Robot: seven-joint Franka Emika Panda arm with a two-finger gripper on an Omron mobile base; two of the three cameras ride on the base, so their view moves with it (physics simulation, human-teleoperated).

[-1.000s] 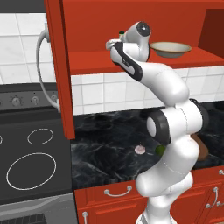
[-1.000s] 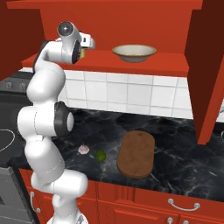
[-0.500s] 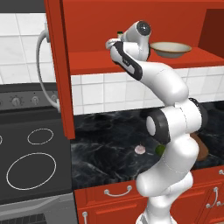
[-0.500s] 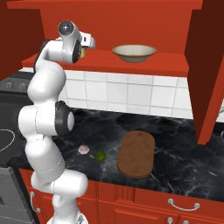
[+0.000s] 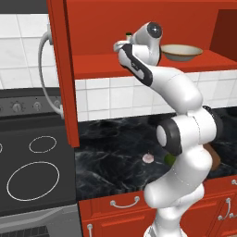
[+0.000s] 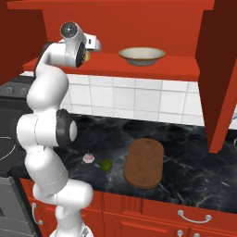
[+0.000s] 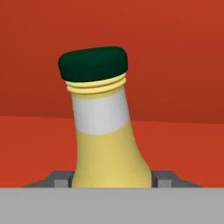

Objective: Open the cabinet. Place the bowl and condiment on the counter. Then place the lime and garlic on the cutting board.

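Observation:
The red cabinet (image 5: 61, 69) stands open, and on its inner shelf sits the beige bowl (image 5: 181, 52) (image 6: 141, 55). To the bowl's left on that shelf my gripper (image 7: 111, 180) (image 6: 94, 45) is shut on the condiment (image 7: 107, 140), a yellow bottle with a dark green cap that leans slightly between the fingertips. Its cap (image 5: 128, 34) peeks out behind the hand. Down on the black counter (image 6: 190, 152) lie the garlic (image 6: 88, 158) (image 5: 148, 158) and the lime (image 6: 106, 165) side by side. The brown cutting board (image 6: 144, 163) is to their right.
The open cabinet door hangs left of the arm with its curved silver handle (image 5: 45, 74). A second door (image 6: 222, 78) stands open on the right. A stovetop (image 5: 32, 166) lies left of the counter, and red drawers (image 6: 190, 215) run below.
The jaws have closed from wide open onto the bottle. The arm has barely moved.

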